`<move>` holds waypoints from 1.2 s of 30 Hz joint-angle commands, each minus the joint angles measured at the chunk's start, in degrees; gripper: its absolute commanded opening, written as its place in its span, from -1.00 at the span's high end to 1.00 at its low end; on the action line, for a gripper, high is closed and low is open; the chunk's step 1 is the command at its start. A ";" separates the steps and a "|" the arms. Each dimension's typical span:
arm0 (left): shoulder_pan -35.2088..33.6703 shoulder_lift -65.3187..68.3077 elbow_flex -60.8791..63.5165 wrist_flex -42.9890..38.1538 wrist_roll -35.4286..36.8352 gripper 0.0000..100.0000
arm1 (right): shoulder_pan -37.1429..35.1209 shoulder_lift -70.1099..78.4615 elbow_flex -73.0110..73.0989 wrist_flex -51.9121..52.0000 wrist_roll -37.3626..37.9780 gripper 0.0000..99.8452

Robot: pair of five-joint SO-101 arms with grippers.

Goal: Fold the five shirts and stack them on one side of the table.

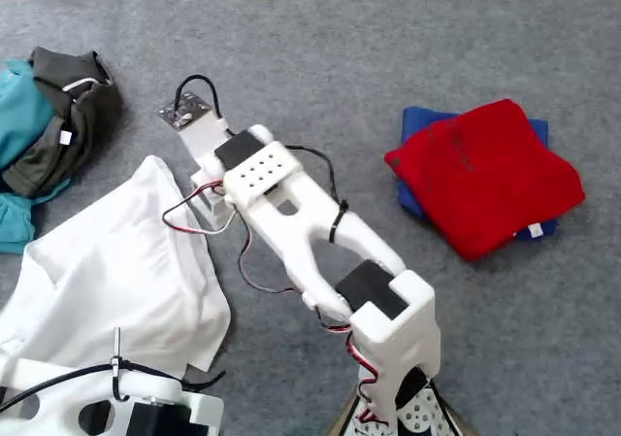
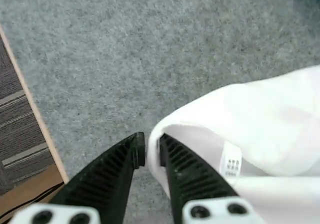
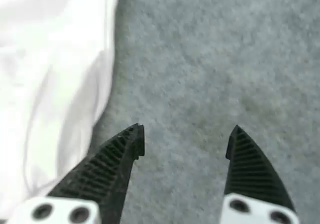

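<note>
White shirt (image 1: 126, 261); red shirt (image 1: 485, 169); blue shirt (image 1: 419, 125); teal shirt (image 1: 19, 116); dark grey shirt (image 1: 76, 116); plain grey table (image 1: 340, 67); my fingers (image 3: 107, 166) black, ribbed.

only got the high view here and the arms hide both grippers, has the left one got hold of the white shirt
Observer: yes, in the left wrist view the left gripper is shut on a folded edge of the white shirt.
Operator: and the right one, holding anything
Observer: no, the right gripper is open over the bare grey mat, with the white shirt's edge lying beside one finger.
</note>
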 commanded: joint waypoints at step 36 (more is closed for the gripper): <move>34.77 -0.70 -14.29 5.89 5.36 0.54 | 15.74 33.10 -51.74 29.54 10.46 0.97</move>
